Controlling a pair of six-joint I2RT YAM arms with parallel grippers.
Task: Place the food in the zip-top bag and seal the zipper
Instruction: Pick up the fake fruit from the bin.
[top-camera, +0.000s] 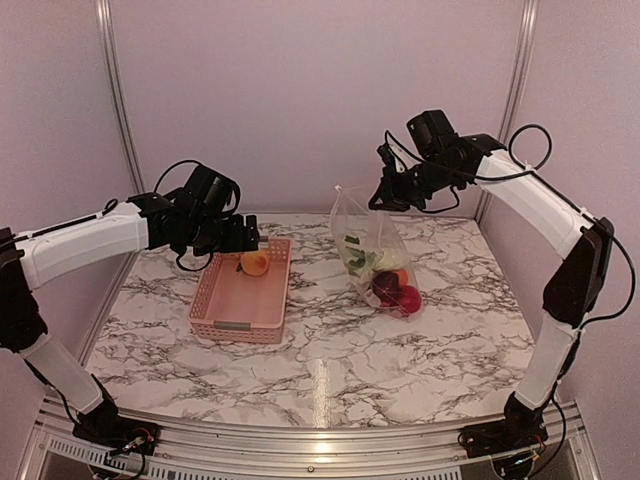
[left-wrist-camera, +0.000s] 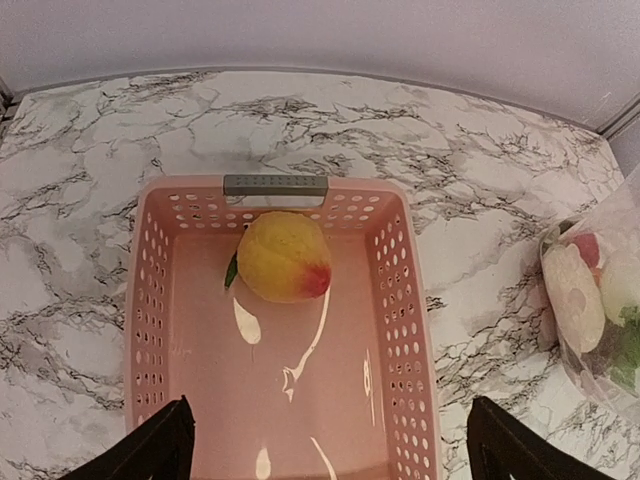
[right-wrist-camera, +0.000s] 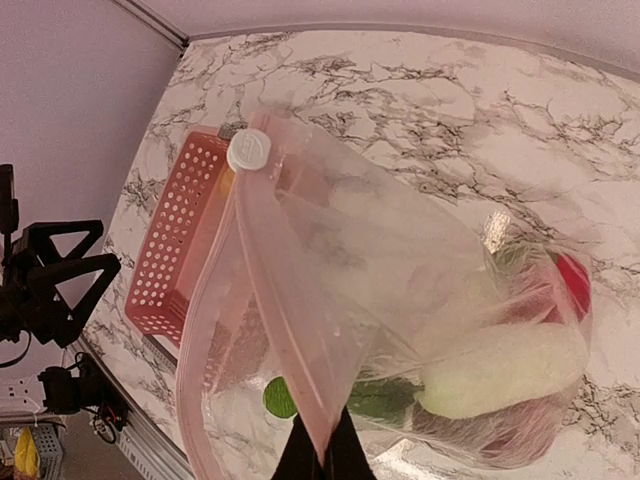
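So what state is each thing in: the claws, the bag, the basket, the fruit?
Left gripper: open, over the pink basket.
Right gripper: shut on the zip-top bag's top edge.
Zip-top bag: held upright, food inside, apparently unsealed.
Pink basket: holds one peach.
Peach: lying loose, ungripped.

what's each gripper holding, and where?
Right gripper pinches the zip-top bag by its top edge, at the zipper. Left gripper open above the pink basket, holding nothing.
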